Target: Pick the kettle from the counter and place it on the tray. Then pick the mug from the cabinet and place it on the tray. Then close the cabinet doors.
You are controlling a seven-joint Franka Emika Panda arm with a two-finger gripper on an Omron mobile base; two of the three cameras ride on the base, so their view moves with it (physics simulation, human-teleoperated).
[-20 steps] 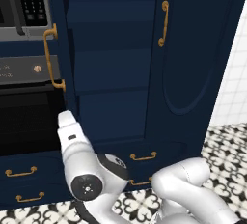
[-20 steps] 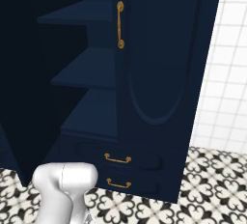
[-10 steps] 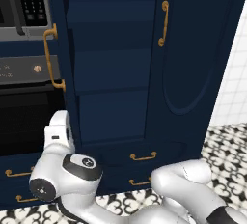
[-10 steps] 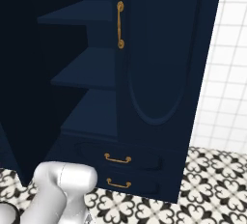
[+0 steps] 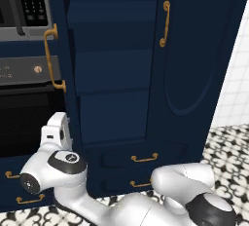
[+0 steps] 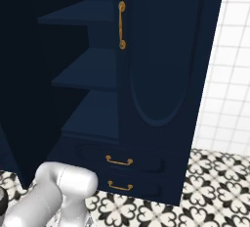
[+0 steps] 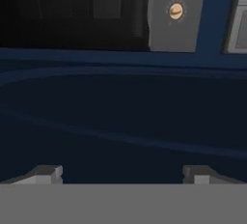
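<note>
Over the last second the arm [image 5: 68,169] has swung from 7 o'clock in the left base view across to 8 o'clock. Its wrist now sits low in front of the black oven [image 5: 24,113], just beside the foot of the open left door [image 5: 69,74]. That door stands edge-on at 9 o'clock, with its brass handle [image 5: 51,57] against the oven front. The move looks like a line-up to push this door shut, so the closing step seems to be the one in hand. The arm is folded low, elbow near the floor at 5 o'clock and forearm reaching left. In the hand view the fingertips [image 7: 48,174] stand far apart; the jaws are wide and hold nothing, facing the door's navy panel. Further right, the shelves [image 6: 93,69] lie exposed, and the right door [image 5: 194,64] at 2 o'clock looks already closed.
</note>
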